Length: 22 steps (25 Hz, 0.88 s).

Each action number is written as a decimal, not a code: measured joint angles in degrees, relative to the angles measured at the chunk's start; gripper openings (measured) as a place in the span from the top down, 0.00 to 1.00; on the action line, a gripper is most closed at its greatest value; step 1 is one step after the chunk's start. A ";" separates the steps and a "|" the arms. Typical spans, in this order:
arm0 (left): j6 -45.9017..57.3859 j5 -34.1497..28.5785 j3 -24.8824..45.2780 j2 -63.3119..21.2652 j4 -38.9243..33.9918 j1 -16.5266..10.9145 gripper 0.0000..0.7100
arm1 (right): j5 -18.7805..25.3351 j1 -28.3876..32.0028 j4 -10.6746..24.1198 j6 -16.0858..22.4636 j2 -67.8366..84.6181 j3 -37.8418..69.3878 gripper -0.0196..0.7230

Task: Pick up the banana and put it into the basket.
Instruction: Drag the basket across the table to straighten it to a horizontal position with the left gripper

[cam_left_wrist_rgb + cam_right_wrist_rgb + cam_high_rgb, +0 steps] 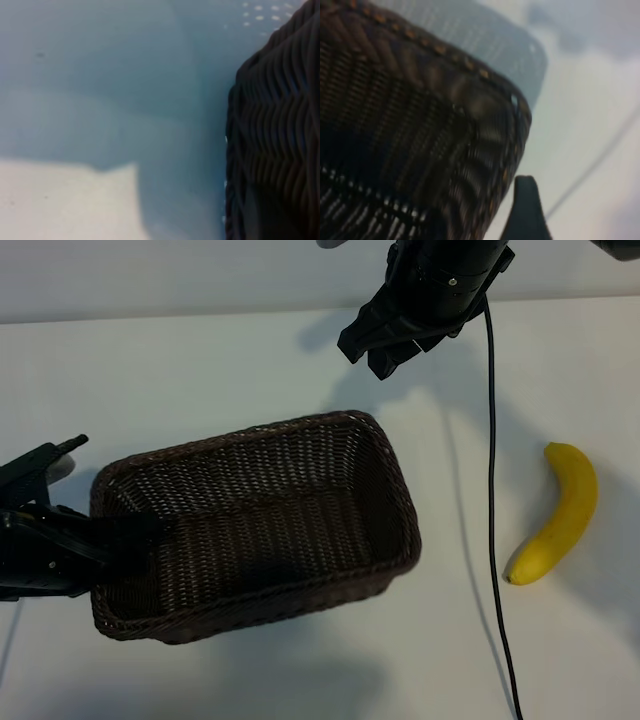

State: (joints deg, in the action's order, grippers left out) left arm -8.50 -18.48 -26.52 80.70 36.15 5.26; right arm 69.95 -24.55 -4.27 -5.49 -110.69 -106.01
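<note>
A large rectangular dark-brown woven wicker basket (255, 525) with rounded corners and a braided rim sits on the white desk (200, 370), seen steeply from above. A single smooth, bright-yellow curved banana (560, 515) with small dark tips lies on the bare desk well to the right of the basket, untouched and clear of both arms. A thin black cable (492, 490) hangs above the desk between basket and banana.

The left arm's black pincer (120, 540) reaches in from the exterior view's left edge and overlaps the basket's left end wall at the rim, its fingers narrowly parted; whether they pinch the wicker or merely rest against it cannot be told. Its own wrist camera takes in only the basket's dark woven side (277, 140) close up, beside shadowed desk surface (100, 100).

The right arm's black pincer (385, 340) hangs above the desk just beyond the basket's far right corner, pointing steeply down, its fingers spread wide with nothing between them. From its wrist camera, the basket's braided rim and rounded corner (445, 100) fill most of the frame, with one dark fingertip (525, 210) showing just outside the wicker wall and the cable's shadow crossing the pale desk beyond
</note>
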 joint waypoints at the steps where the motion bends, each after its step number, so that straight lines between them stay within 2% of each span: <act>1: -0.87 -0.96 -0.53 0.00 0.13 0.00 0.79 | 0.00 0.00 0.00 0.00 0.00 0.00 0.28; 10: -2.80 -5.75 -6.65 0.00 -0.78 0.00 0.79 | 0.00 0.00 -0.02 0.06 0.00 0.00 0.28; 22: -3.38 -12.10 -14.96 0.04 -10.88 0.00 0.79 | 0.00 0.00 -0.07 0.06 0.00 0.00 0.28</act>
State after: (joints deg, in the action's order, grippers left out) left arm -11.88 -30.58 -41.47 80.74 25.27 5.26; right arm 69.95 -24.55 -4.34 -5.43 -110.69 -106.01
